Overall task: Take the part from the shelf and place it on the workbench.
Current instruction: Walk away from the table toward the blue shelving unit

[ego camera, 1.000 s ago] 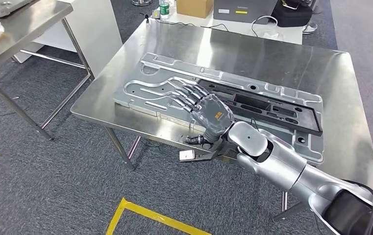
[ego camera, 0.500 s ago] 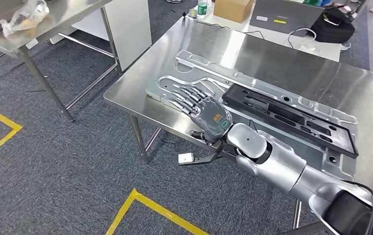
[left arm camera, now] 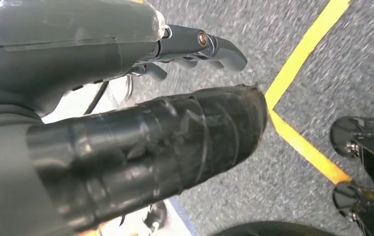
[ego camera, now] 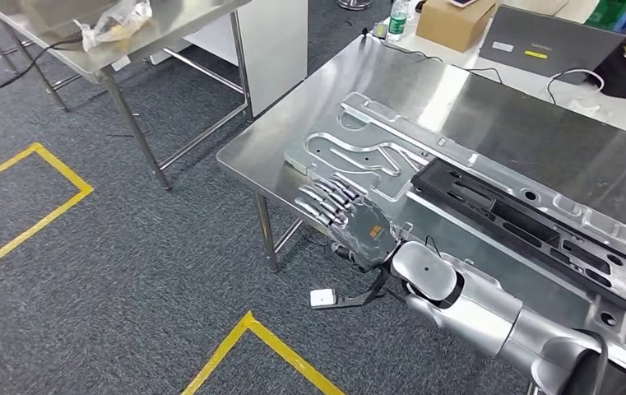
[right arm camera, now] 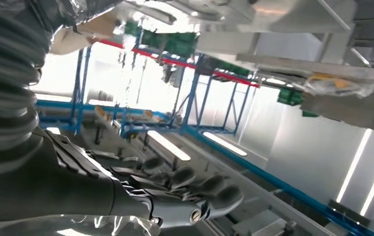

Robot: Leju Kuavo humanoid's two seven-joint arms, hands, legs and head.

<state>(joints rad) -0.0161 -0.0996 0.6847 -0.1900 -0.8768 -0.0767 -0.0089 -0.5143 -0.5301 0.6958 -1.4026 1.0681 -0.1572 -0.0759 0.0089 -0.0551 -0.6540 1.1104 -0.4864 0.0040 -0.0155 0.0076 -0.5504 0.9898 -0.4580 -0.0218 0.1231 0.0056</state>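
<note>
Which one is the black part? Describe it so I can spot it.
Find the steel workbench at right. On it lies a big silver stamped panel. The black part is the long slotted frame lying on that panel's right half, the only dark piece there.

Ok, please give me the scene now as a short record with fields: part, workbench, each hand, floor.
part: large silver metal panel with a black frame on top, lying flat on the workbench
workbench: steel table
right hand: right hand, fingers extended, at the panel's near edge, holding nothing
left hand: left hand, hanging above the floor, holding nothing
floor: grey carpet, yellow tape lines
</note>
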